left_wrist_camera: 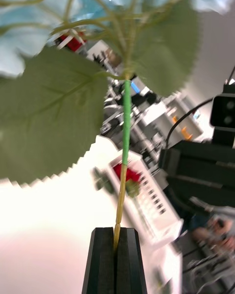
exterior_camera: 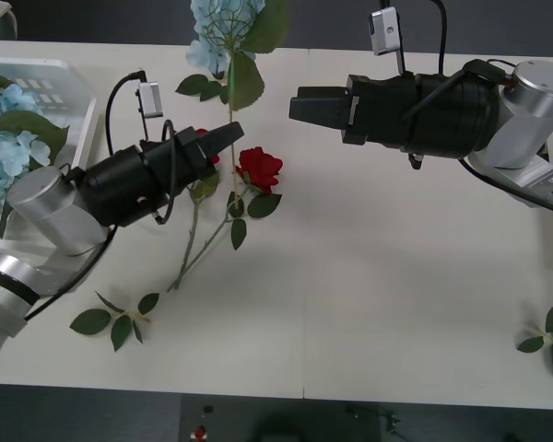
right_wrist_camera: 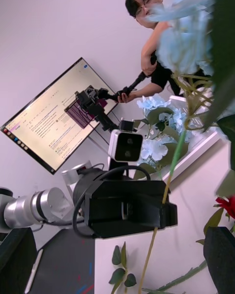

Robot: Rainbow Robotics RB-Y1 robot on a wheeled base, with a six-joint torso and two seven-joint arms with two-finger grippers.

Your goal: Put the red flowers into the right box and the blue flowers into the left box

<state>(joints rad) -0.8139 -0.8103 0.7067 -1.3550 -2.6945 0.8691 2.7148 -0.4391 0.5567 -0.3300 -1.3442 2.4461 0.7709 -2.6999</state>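
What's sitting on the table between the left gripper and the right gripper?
In the front view, the left gripper pinches a blue flower's stem; a red rose lies beside it. From there to the right gripper the table is bare.

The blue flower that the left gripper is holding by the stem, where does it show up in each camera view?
Front view: the blue flower at the table's far edge, stem running down to the left gripper.
Right wrist view: its head fills the upper right, stem dropping past the left gripper.
Left wrist view: leaves and head across the top, stem pinched between the shut fingers.
Shared landmark: the green stem.
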